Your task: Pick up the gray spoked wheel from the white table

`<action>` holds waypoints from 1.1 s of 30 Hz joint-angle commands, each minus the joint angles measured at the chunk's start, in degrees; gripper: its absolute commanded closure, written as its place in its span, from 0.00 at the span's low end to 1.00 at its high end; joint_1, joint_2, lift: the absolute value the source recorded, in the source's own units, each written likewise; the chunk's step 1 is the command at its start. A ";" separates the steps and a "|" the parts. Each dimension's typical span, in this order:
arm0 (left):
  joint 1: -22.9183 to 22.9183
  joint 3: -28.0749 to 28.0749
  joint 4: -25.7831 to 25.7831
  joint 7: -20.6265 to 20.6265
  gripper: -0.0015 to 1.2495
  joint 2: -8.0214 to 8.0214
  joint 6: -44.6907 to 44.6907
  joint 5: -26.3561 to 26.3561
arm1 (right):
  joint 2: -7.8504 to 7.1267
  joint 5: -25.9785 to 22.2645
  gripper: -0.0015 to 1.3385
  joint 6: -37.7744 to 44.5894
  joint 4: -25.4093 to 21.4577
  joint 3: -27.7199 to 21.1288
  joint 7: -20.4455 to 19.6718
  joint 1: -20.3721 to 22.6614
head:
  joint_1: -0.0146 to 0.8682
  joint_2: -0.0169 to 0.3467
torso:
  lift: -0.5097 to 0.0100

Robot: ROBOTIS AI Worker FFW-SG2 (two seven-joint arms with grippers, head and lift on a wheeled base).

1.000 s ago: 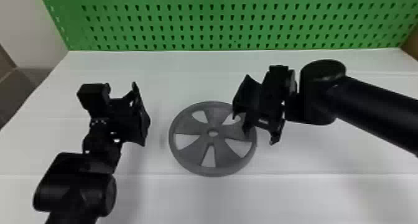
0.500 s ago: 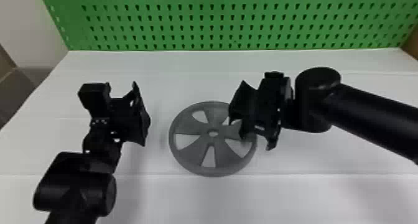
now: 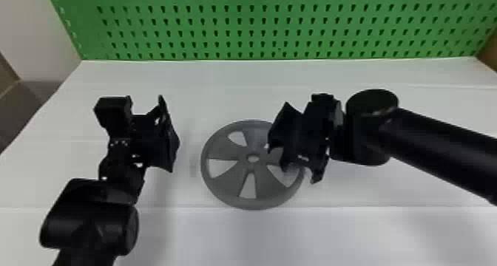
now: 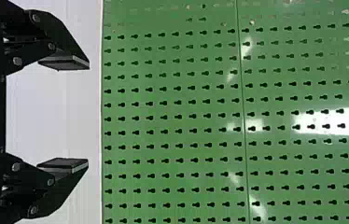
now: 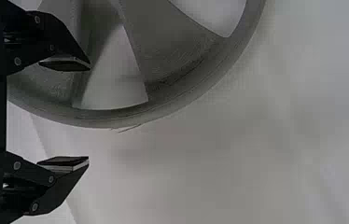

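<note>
Plainly flat, gray spoked wheel, round face upward, right claw wide above, left claw wide

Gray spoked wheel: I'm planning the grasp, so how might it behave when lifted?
The wheel looks stiff, its outline evenly round; its wide gaps suggest it may be light for its size. Lying flat on the table, it probably won't roll.

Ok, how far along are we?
The approach looks mostly done: the right gripper is open over the right side of the gray spoked wheel. Lining up seems in hand. Gripping and lifting remain, as the wheel lies on the white table; the left gripper is open to its left.
</note>
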 commanded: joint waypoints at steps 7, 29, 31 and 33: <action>-0.09 0.01 0.00 0.00 0.40 0.05 -0.11 0.00 | 0.86 0.30 0.40 -0.99 0.16 0.40 2.40 1.26 | 0.90 0.23 | 0.83; -0.35 -0.16 0.00 0.00 0.40 0.49 -0.55 0.00 | 1.04 1.18 0.40 -1.60 1.39 0.93 2.83 1.43 | 0.90 0.23 | 0.83; -0.35 -0.25 0.00 0.00 0.40 0.49 -0.55 0.00 | 1.04 1.18 0.41 -1.69 1.47 0.84 2.83 1.52 | 0.90 0.23 | 0.83; -0.26 -0.16 0.00 0.00 0.40 0.49 -0.55 0.00 | 1.04 1.18 0.43 -1.78 1.47 0.84 2.83 1.52 | 0.90 0.23 | 0.83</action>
